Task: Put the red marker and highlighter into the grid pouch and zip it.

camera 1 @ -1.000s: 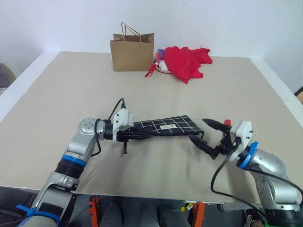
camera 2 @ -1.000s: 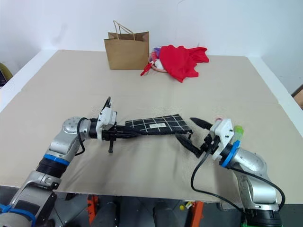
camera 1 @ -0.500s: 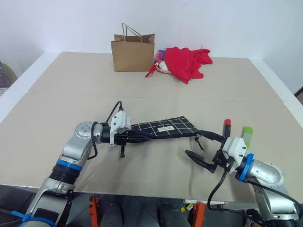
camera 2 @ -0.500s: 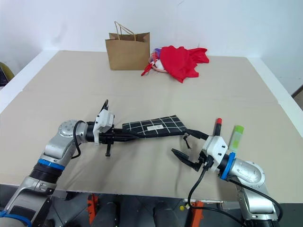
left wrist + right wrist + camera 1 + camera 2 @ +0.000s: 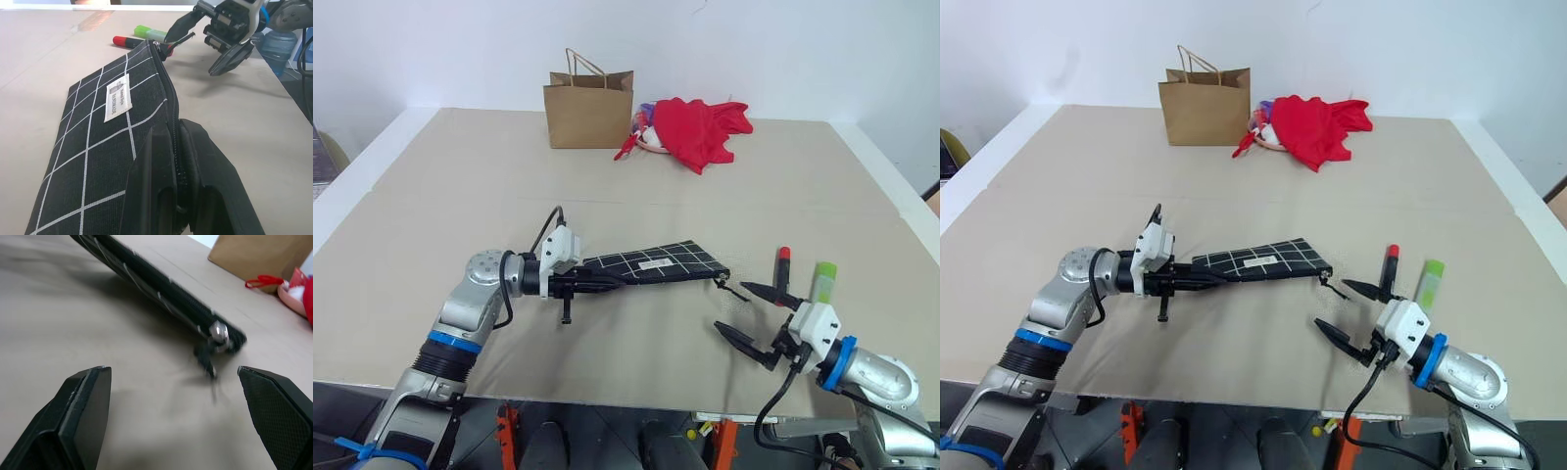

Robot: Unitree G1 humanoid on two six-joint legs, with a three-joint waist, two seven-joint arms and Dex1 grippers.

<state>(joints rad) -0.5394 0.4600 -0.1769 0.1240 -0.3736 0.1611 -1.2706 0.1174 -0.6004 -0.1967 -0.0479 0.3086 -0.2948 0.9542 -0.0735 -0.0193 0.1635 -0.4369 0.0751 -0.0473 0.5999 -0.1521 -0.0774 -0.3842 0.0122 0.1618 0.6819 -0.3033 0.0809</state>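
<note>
A: Nearest first. Right end effector [image 5: 753,321]?

B: Low over the front edge of the surface [image 5: 636,352], fingers spread wide, nothing between them. The pads [image 5: 80,406] frame the zipper end of the grid pouch [image 5: 651,264] with a clear gap; no contact.

A: And the pull cord?

B: Black pull cord [image 5: 208,363] hangs off the pouch's zipper end, pointing toward the right end effector, apart from both fingers.

A: Left end effector [image 5: 176,166]?

B: Clamped tight on the pouch's other end, along the zipper edge. The pouch lies tilted, raised off the surface at the gripped end, and slopes toward the right arm. White label [image 5: 118,98] faces up in the left wrist view.

A: Pens?

B: The red marker [image 5: 783,268] and the highlighter [image 5: 823,282] lie side by side on the surface just past the right end effector, near each other but not touching, both outside the pouch.

A: Far side?

B: Brown paper bag [image 5: 588,106] stands upright at the back; a red cloth [image 5: 697,127] is heaped just beside it.
</note>
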